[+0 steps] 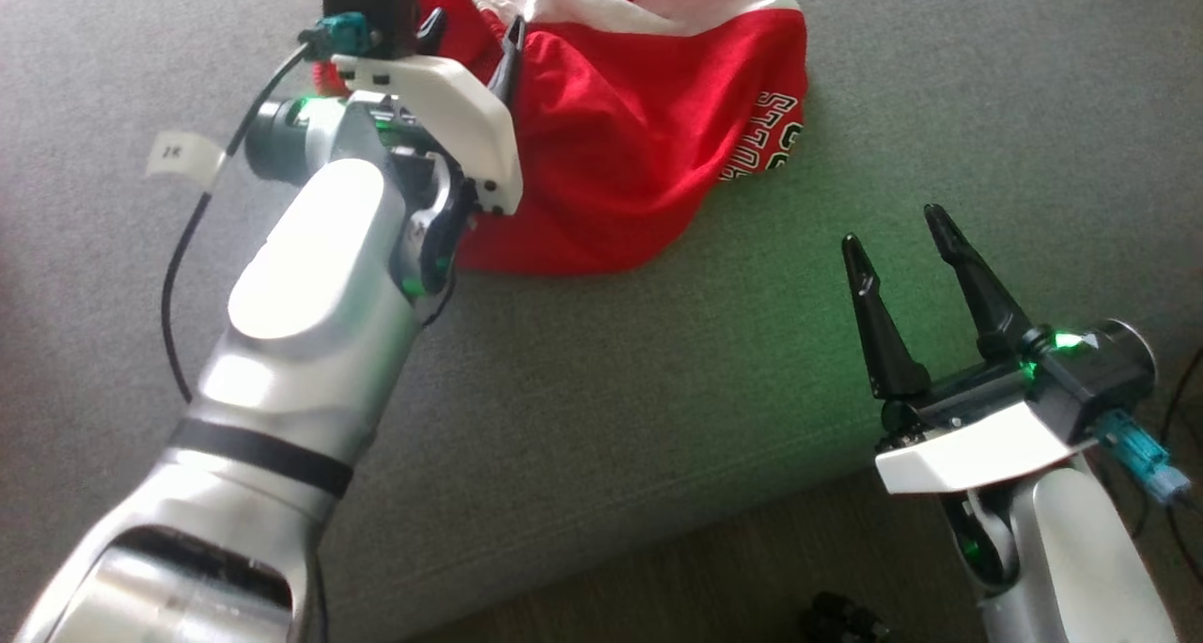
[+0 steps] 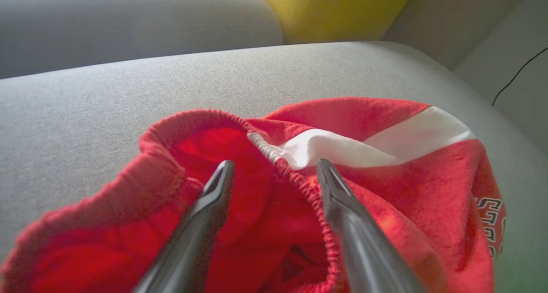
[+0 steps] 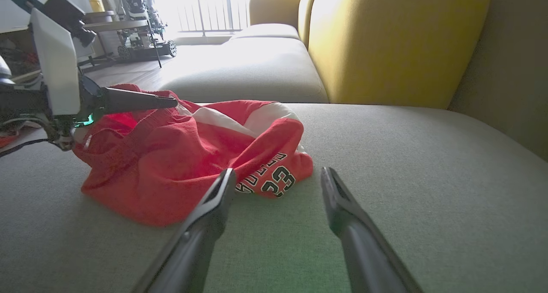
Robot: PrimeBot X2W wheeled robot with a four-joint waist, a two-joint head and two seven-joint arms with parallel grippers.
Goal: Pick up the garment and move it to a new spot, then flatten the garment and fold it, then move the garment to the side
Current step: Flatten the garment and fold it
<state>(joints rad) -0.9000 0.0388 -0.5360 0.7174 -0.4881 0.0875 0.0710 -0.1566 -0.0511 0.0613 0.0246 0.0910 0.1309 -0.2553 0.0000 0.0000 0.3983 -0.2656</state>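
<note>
Two grippers hang over a grey sofa seat (image 1: 658,389). Nearest, at 5 o'clock in the head view, a strip of dark floor (image 1: 658,577) runs along the seat's front edge. Just above it, at 4 o'clock, the right gripper (image 1: 893,227) hovers with its jaws spread wide and nothing between them. Its fingers point toward 12 o'clock over bare cushion, well apart from the garment (image 1: 639,126). From 7 o'clock the left forearm (image 1: 301,276) reaches up the view to 11 o'clock, with a black cable (image 1: 179,248) carrying a white tag (image 1: 183,157) beside it. The left gripper (image 1: 475,23) sits over the garment's left part, jaws likewise wide open and gripping nothing. The garment, red with a white stripe and black-and-white lettering, lies crumpled on the seat at 12 o'clock. In the left wrist view its elastic waistband (image 2: 299,179) runs up between the two fingers, one finger over the waist opening and the other over the outer cloth. Whether the tips touch the fabric I cannot tell. Farthest back, at 1 o'clock in the right wrist view, stands a yellow backrest (image 3: 385,40).
</note>
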